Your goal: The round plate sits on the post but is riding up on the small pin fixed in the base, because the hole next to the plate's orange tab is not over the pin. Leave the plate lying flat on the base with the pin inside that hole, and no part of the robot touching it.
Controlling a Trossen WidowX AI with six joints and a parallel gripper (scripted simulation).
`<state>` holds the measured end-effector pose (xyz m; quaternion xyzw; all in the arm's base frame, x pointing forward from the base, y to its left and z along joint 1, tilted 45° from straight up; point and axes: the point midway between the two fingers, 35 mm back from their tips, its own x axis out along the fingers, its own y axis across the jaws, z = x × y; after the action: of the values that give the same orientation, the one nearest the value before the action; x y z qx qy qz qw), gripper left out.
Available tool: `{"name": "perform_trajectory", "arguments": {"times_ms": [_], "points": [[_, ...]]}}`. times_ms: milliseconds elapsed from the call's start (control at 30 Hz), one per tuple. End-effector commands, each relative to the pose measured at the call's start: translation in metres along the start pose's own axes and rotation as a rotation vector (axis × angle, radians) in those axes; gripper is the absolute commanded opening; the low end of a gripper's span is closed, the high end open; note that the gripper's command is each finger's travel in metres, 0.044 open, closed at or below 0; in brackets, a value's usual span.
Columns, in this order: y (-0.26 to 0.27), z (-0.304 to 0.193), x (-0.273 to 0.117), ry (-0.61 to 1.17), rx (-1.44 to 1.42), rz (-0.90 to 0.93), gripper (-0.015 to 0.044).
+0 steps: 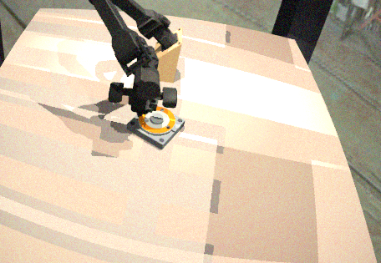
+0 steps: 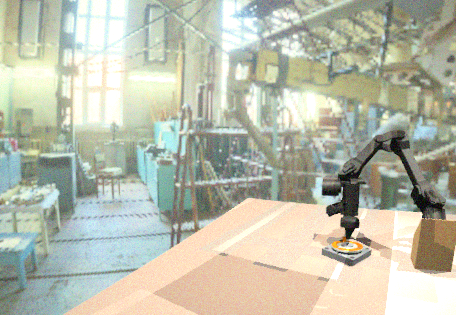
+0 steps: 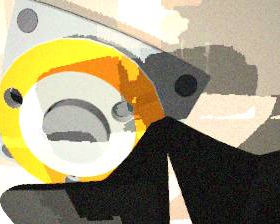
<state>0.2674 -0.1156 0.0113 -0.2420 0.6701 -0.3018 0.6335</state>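
1. The round plate point(image 1: 158, 130) point(image 2: 358, 246) point(image 3: 18, 67) lies on the square grey base point(image 1: 161, 144) point(image 2: 350, 260) point(image 3: 173, 67), just left of centre and around mid-height in the top view, lower right in the exterior view, and on the left side of the wrist view.
2. Its face has a broad outer band, bright yellow in the wrist view and darkening to orange and brown at the right, with a pale inner ring.
3. Small round holes dot it: a dark one at the band's left, a grey one right of centre, and another at the bottom edge, partly hidden.
4. The grey post point(image 1: 157, 119) point(image 3: 76, 121) stands in the middle opening, crossed by a dark streak of shadow in the wrist view.
5. The tab is hard to make out from the band; whether the pin is inside its hole, I cannot tell.
6. The black claw point(image 1: 147, 112) point(image 2: 347, 237) point(image 3: 161, 124) is pressed together, tips down at the plate's rim; contact is unclear.
7. The base rests on the pale, patchy worktop point(image 1: 259, 211) point(image 2: 240, 283) point(image 3: 231, 120).
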Motion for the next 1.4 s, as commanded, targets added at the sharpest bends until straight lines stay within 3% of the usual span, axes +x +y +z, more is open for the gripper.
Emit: {"name": "perform_trajectory", "arguments": {"times_ms": [0, 1367], "points": [[-0.0010, 0.0090, -0.0012, -0.016, 0.017, -0.001, 0.0000], [0.0011, 0.0177, -0.0016, -0.016, 0.017, -0.001, 0.0000]]}}
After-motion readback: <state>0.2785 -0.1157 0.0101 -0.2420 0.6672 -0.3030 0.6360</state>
